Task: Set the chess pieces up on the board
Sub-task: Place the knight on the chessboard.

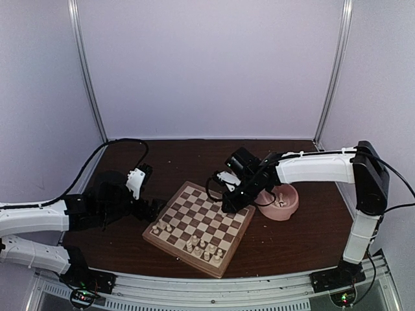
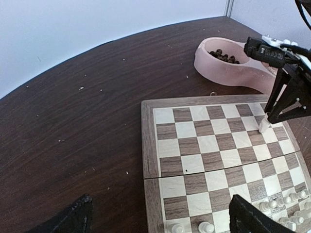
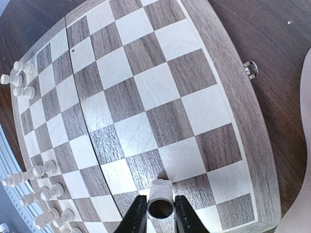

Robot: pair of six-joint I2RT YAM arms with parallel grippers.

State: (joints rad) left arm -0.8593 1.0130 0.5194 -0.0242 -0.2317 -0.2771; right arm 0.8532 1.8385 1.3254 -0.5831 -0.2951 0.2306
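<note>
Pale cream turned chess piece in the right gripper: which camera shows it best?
Right wrist: the pale cream chess piece is large, seen end-on, pinched between the right gripper's fingers over the wooden chessboard. Left wrist shows it small, side-on. Top external: not discernible.

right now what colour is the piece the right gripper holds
Pale cream; the piece shows best in the right wrist view.
</note>
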